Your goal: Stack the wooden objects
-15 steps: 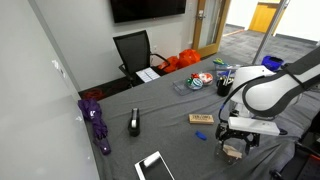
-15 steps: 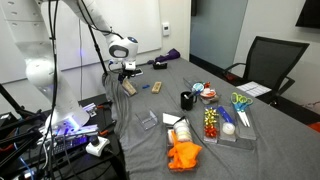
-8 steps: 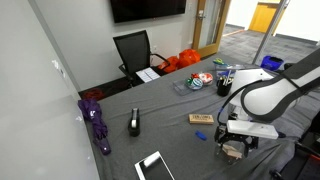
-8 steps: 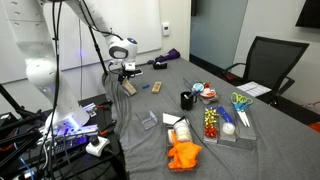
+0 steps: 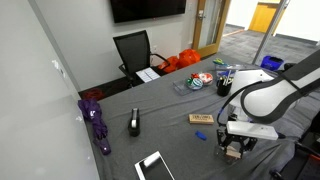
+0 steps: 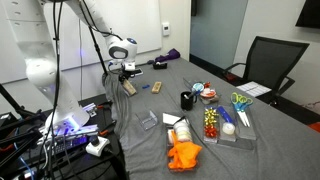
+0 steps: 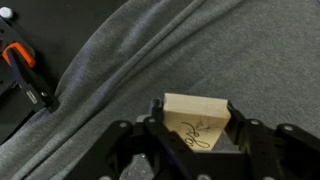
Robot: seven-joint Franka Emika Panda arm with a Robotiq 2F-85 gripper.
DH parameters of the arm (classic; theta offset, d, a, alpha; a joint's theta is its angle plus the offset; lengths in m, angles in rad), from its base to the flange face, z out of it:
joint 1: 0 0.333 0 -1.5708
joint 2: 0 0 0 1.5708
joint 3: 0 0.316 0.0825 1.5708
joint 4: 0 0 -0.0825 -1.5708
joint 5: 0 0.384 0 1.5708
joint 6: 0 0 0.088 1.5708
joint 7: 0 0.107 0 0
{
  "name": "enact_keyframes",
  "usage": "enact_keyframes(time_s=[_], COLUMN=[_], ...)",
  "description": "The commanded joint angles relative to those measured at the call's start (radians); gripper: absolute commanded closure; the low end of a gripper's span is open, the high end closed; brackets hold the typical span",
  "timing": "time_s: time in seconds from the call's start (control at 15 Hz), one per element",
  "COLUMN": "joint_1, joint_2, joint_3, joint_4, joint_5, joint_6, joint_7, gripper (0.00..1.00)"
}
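Observation:
In the wrist view my gripper (image 7: 195, 113) is shut on the chunky wooden block (image 7: 195, 118). One finger presses on each side of it, and the block still rests on the grey cloth. In both exterior views the gripper (image 5: 234, 147) (image 6: 127, 80) points down at that block (image 5: 235, 152) (image 6: 128, 88) near the table's edge. The flat elongated wooden block (image 5: 203, 119) (image 6: 156, 89) lies apart on the cloth, further in from the edge.
A small blue object (image 5: 200, 136) (image 6: 143, 87) lies between the two blocks. On the table stand a black tape dispenser (image 5: 134, 123), a purple umbrella (image 5: 97, 122), a clear tray (image 6: 150, 120), a black cup (image 6: 187, 99) and orange fabric (image 6: 184, 155). An orange-handled tool (image 7: 25, 62) lies below the table's edge.
The jaws have closed in on the chunky wooden block. The arm and the block have stayed where they were.

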Motion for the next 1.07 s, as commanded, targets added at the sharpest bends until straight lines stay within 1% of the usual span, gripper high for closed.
enact_keyframes(time_s=[0.0, 0.4, 0.8, 1.0], joint_1=[0.001, -0.013, -0.022, -0.025], joint_2=[0.025, -0.053, -0.159, -0.204], joint_3=[0.006, 0.009, -0.002, -0.012], joint_4=[0.012, 0.003, 0.043, 0.072], joint_5=[0.022, 0.042, 0.113, 0.156], joint_6=[0.022, -0.051, -0.206, -0.255], joint_7=[-0.006, -0.023, -0.032, -0.024], gripper=[0.68, 0.68, 0.68, 0.68])
